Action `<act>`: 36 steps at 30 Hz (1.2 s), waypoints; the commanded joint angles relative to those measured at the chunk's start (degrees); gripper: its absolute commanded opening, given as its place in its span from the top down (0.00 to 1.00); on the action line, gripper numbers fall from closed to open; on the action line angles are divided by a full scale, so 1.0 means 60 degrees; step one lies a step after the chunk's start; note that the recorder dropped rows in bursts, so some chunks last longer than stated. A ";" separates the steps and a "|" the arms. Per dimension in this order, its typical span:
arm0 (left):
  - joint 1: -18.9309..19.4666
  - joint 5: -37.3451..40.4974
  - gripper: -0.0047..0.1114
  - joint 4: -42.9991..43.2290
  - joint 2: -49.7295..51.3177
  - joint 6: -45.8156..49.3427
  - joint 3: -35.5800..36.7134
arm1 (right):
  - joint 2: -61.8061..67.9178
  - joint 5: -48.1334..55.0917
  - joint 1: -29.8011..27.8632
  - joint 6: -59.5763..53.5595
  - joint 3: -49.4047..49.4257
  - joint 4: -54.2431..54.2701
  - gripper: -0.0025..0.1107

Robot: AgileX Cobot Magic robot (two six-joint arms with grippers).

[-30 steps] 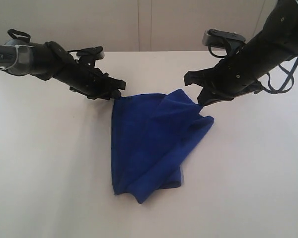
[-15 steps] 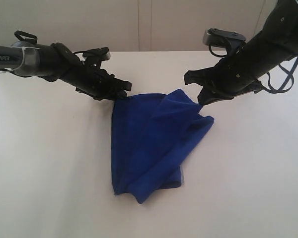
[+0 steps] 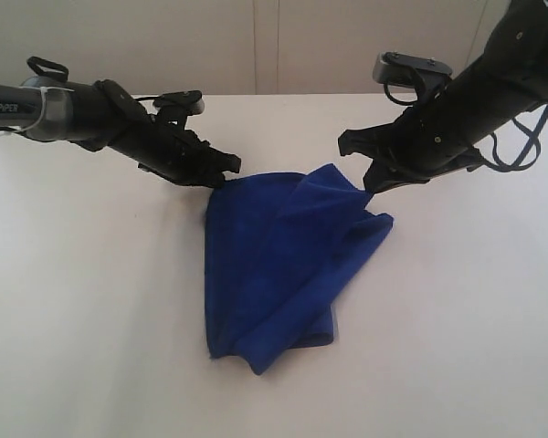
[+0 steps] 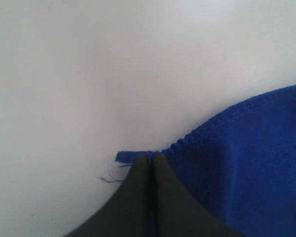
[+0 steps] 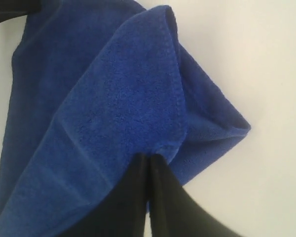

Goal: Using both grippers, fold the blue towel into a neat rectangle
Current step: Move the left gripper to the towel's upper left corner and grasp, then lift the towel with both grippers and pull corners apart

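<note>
The left gripper point(image 3: 222, 172) pinches a frayed corner of the blue towel point(image 3: 274, 265) (rumpled, middle of the tabletop point(image 3: 82, 328)); the right gripper point(image 3: 373, 187) is clamped on a lifted fold.

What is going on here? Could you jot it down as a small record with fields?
Surface: white table
Cloth: towel, blue, rumpled, partly doubled over itself
Left gripper: shut, pinching one corner of the towel
Right gripper: shut, pinching an edge that rises into a peak
Fold: not yet a neat rectangle
</note>
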 commanded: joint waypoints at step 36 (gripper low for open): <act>0.1660 0.6871 0.96 0.2956 -0.6321 -0.0861 0.0055 | -0.3928 0.1373 0.0037 0.2587 -0.0050 -0.4039 0.98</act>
